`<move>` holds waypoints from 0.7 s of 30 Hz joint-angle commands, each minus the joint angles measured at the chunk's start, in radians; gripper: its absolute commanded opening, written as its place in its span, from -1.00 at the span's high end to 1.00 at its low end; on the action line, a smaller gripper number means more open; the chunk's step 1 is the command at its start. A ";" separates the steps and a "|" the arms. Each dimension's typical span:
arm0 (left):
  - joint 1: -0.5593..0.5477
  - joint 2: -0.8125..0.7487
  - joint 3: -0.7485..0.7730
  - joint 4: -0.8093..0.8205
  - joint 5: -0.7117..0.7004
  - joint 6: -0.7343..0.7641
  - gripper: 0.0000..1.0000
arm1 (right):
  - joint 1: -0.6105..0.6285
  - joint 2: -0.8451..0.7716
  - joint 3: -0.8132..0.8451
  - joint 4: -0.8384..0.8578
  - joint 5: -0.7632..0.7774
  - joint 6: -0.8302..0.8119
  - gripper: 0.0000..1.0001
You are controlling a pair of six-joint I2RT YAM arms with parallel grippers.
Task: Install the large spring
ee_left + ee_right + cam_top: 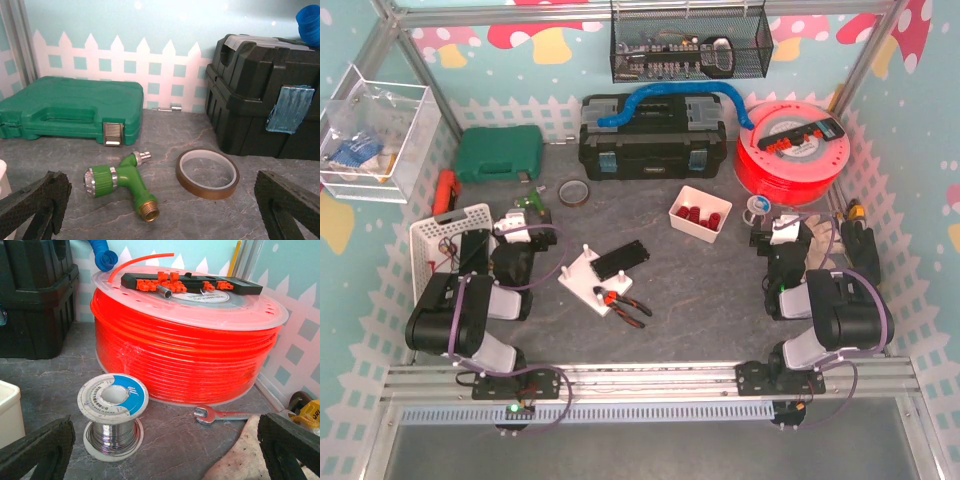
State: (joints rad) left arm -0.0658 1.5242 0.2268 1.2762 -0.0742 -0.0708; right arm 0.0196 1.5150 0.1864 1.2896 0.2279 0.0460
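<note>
I cannot make out the large spring as such. Red pieces lie in a small white bin [700, 212] right of centre, too small to identify. A white plate with upright pegs [588, 278] sits mid-table, with a black block [623, 262] on its far edge and red-handled pliers [621, 301] on its near corner. My left gripper [525, 226] hovers left of the plate, open and holding nothing [162, 207]. Over at the right, well clear of the bin, my right gripper [776, 232] is also open and holding nothing [165, 450].
Ahead of the left gripper lie a green hose nozzle [122, 182], a tape ring [207, 173], a green case [70, 114] and a black toolbox [265, 95]. Ahead of the right gripper stand a solder spool [112, 415], an orange tubing reel [187, 340], a wrench [222, 415] and a cloth glove [240, 460]. A white basket [445, 235] sits far left.
</note>
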 commanded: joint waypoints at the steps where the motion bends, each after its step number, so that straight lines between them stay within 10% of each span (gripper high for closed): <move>1: 0.008 0.002 -0.003 0.013 0.014 0.000 -0.99 | 0.000 -0.005 0.002 0.039 0.011 0.008 -0.97; 15: -0.001 -0.022 -0.005 0.002 0.021 0.018 -0.99 | 0.000 -0.080 0.040 -0.079 -0.036 -0.010 -0.97; 21: -0.047 -0.230 0.197 -0.525 -0.042 -0.060 -0.99 | 0.000 -0.291 0.221 -0.532 -0.112 0.116 -0.97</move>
State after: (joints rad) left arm -0.0944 1.4097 0.2642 1.0985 -0.0792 -0.0586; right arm 0.0196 1.3251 0.2970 1.0260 0.1699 0.0540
